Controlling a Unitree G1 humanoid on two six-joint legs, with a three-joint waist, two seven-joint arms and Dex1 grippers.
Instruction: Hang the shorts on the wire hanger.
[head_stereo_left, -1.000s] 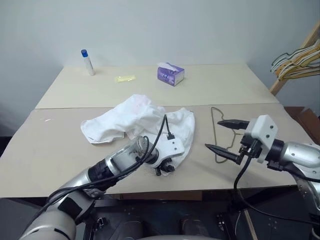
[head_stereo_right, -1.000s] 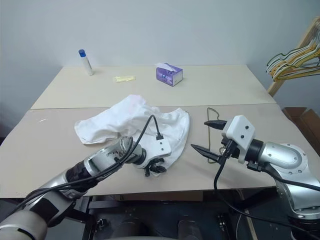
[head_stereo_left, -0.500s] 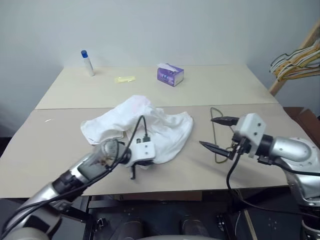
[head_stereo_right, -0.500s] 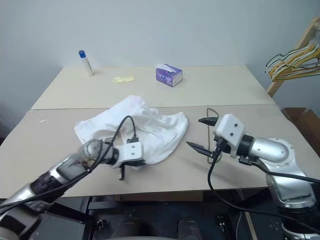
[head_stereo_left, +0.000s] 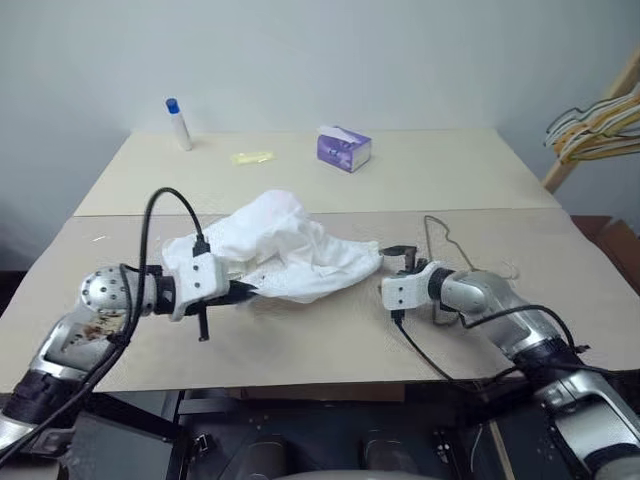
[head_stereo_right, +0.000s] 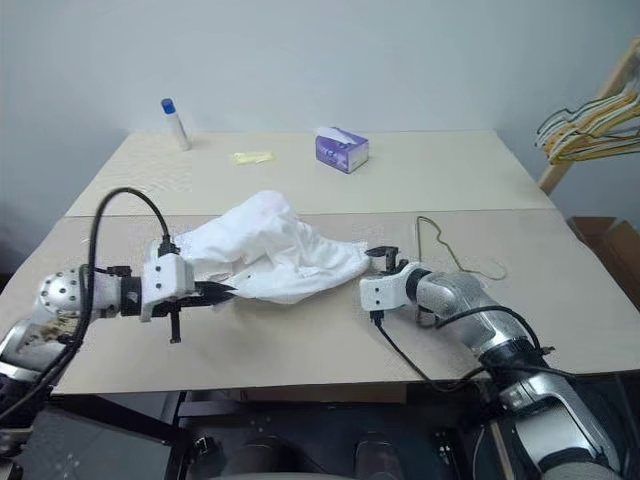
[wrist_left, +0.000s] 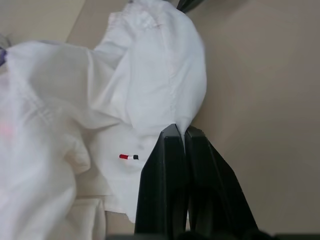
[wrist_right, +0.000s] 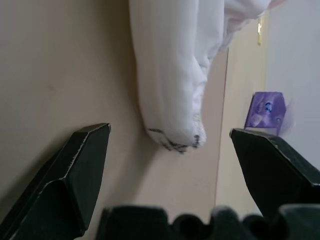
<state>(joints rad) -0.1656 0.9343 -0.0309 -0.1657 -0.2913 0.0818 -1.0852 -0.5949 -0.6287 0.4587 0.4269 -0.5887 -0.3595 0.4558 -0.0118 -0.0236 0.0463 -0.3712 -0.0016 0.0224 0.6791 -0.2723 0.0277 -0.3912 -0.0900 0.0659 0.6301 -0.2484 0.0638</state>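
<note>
Wrinkled white shorts (head_stereo_left: 290, 255) bear a red-dark mark.

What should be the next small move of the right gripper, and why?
Probably ease the right gripper forward and close on the shorts' near corner. Its jaws stand wide open with that corner between them, apart from both fingers, while the left gripper already pinches the other edge.
</note>
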